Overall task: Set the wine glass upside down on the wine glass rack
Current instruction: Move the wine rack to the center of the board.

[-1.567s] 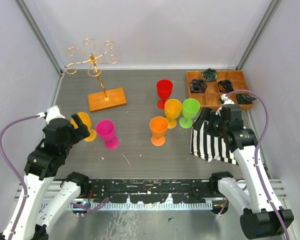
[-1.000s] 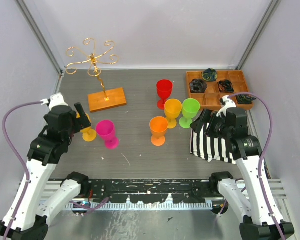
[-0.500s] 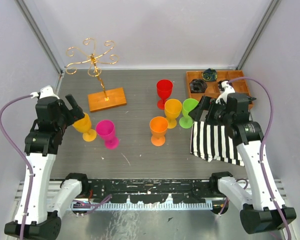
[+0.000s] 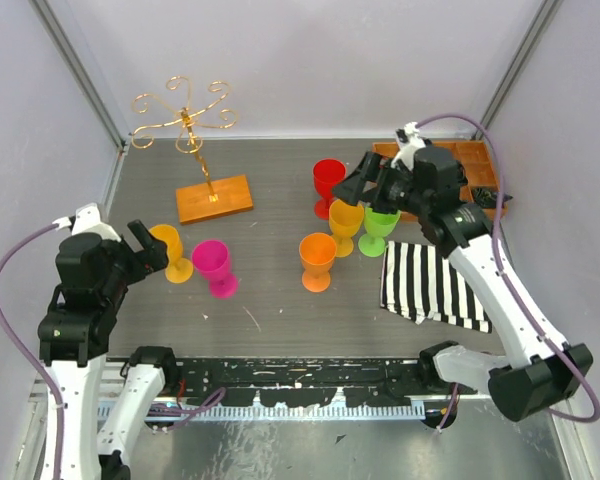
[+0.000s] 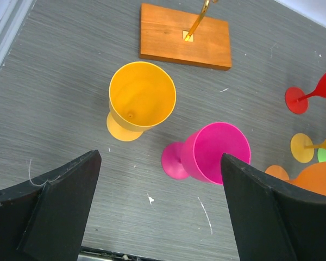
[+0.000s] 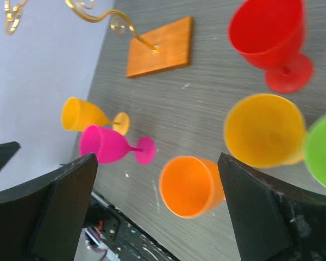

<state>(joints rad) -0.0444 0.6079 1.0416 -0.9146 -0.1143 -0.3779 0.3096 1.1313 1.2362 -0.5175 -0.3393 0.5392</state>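
No legible text, labels, brands, numbers or signs anywhere.

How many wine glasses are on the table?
6: amber glass and pink glass at left; orange glass in the middle; red glass, yellow glass, green glass farther back. None appears hidden.

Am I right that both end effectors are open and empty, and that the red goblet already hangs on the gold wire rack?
Not quite: the red goblet stands upright on the table and the gold wire rack is bare, as the top external view shows. The left end effector and right end effector are open and empty.
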